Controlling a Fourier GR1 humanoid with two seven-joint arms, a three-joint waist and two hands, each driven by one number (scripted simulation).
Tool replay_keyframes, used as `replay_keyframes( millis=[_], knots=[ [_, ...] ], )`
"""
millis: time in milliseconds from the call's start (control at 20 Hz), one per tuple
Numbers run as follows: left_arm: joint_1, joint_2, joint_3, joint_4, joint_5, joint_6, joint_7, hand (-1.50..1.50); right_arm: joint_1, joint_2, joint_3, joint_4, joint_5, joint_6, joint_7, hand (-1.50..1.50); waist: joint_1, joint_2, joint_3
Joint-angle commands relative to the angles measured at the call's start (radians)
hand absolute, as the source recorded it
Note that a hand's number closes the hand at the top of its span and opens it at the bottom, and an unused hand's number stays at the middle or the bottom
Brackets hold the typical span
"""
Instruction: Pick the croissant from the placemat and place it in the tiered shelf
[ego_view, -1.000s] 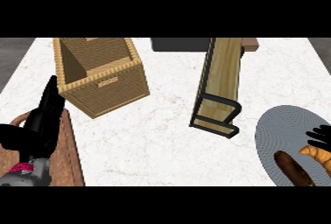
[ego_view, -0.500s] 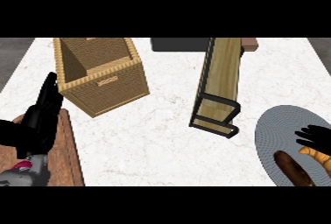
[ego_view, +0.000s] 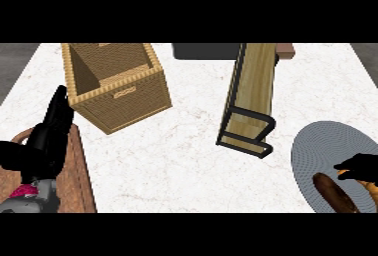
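while the right hand (ego_view: 362, 166) is hanging over the grey placemat (ego_view: 321, 150) at the counter's right edge, the croissant (ego_view: 367, 183) is peeking out just beneath and behind its dark fingers, orange-brown and mostly cut off by the view's edge. its fingers are looking curled downward, but whether they are actually closing on the pastry i cannot tell, since the hand is covering most of it. a long dark-brown pastry (ego_view: 334, 192) is lying just to the hand's inner side, slanting toward the robot, so the croissant is sitting on the outer side of that one. the tiered shelf (ego_view: 251, 95) is standing well apart from the hand, forward and to its left, its long axis running away from the robot. the right hand is plainly the nearer one; the left hand (ego_view: 46, 134) is resting far across the counter, fingers straight and holding nothing, over a wooden board (ego_view: 77, 170) beside the wicker basket (ego_view: 118, 85). i'd judge the lift is going to need a carry forward and leftward.
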Motion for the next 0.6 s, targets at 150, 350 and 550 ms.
replay_keyframes(
  millis=[150,350,550],
  knots=[
    [-0.027,0.001,0.037,0.032,0.001,-0.029,0.012,0.00,-0.013,0.012,-0.026,0.111,0.005,-0.220,-0.157,1.50,-0.003,0.004,0.005],
    [-0.022,-0.064,-0.034,0.000,-0.064,0.032,0.010,0.00,-0.084,0.087,0.074,0.051,0.042,-0.171,-0.136,1.50,0.009,0.005,0.005],
    [-0.033,-0.028,0.006,0.003,-0.031,-0.005,0.031,0.00,-0.172,0.090,0.139,-0.013,0.037,-0.067,-0.165,1.50,0.013,0.004,0.004]
  ],
)
